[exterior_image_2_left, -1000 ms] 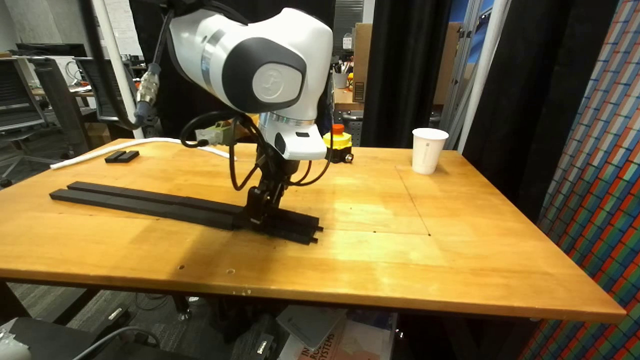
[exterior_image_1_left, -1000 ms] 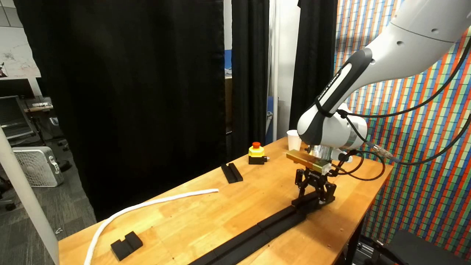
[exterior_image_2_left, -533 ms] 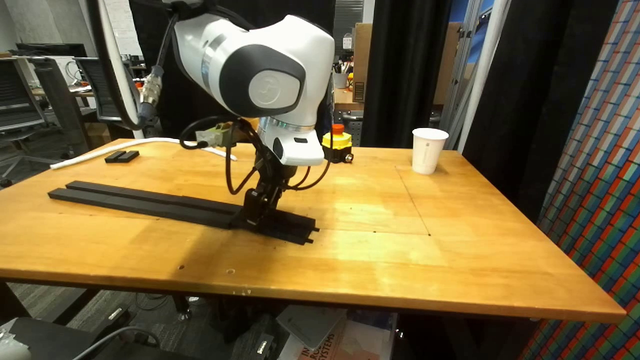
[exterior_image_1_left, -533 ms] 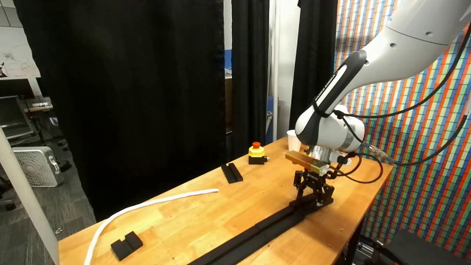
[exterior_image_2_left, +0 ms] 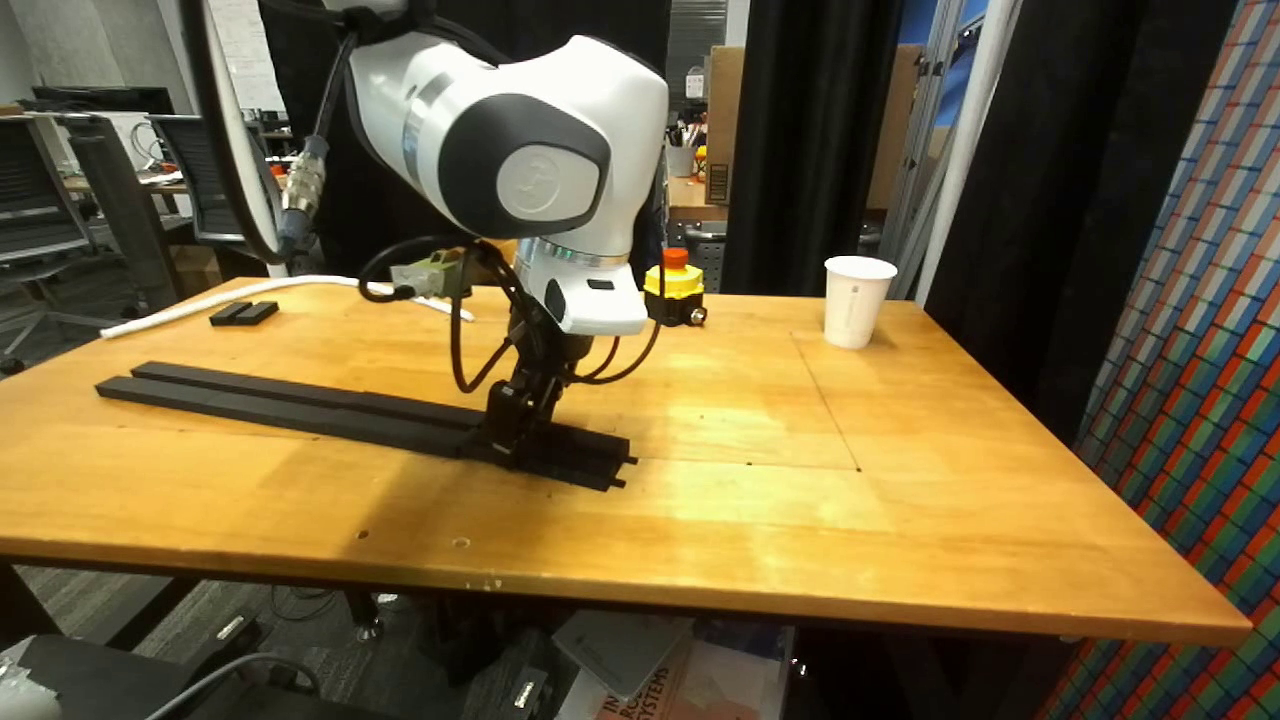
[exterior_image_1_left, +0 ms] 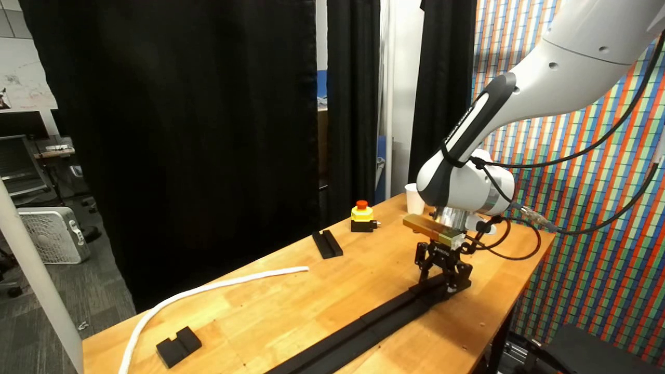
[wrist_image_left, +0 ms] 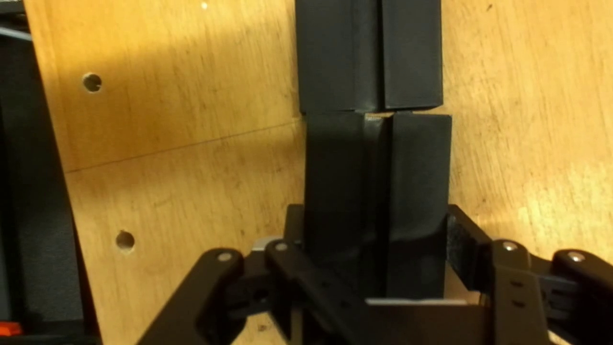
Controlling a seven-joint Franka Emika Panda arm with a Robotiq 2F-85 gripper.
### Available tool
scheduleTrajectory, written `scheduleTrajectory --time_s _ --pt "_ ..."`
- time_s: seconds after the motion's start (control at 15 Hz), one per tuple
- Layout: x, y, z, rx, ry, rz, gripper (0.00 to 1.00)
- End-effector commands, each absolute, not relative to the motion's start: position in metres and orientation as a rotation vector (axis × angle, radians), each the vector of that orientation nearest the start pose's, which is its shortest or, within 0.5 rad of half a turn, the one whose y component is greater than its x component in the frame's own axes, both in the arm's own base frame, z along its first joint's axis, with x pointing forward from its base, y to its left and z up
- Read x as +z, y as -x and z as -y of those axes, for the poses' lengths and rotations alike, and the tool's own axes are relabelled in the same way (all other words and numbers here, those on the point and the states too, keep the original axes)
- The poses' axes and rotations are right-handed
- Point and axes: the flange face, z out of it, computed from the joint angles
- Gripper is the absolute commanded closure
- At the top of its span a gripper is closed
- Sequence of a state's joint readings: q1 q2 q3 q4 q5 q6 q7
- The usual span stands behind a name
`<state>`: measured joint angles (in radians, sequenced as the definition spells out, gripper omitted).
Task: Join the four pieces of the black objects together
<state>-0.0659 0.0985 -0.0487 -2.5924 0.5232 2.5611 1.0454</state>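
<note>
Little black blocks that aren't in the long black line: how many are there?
2. In an exterior view, the nearer block lies beside the white cord, the farther block near the red-topped yellow button. The robot arm could hide more.

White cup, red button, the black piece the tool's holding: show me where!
White cup (exterior_image_2_left: 858, 310), in an exterior view, on its side.
Red button (exterior_image_2_left: 676, 259), in an exterior view, on its front.
Black piece (wrist_image_left: 376, 189), in the wrist view, in its groove.
</note>
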Motion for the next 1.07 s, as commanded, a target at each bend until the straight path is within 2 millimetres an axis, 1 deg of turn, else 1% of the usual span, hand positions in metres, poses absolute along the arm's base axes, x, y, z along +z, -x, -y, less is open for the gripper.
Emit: scheduleTrajectory --time_s 0.0,0.53,1.0 --pt "0.212 -0.425 0.051 0.327 2.046 -2.114 0.54" --pt "0.209 -0.422 0.039 0.315 2.109 -2.041 0.54" --pt "0.205 -0.419 0.028 0.290 2.117 -2.049 0.54"
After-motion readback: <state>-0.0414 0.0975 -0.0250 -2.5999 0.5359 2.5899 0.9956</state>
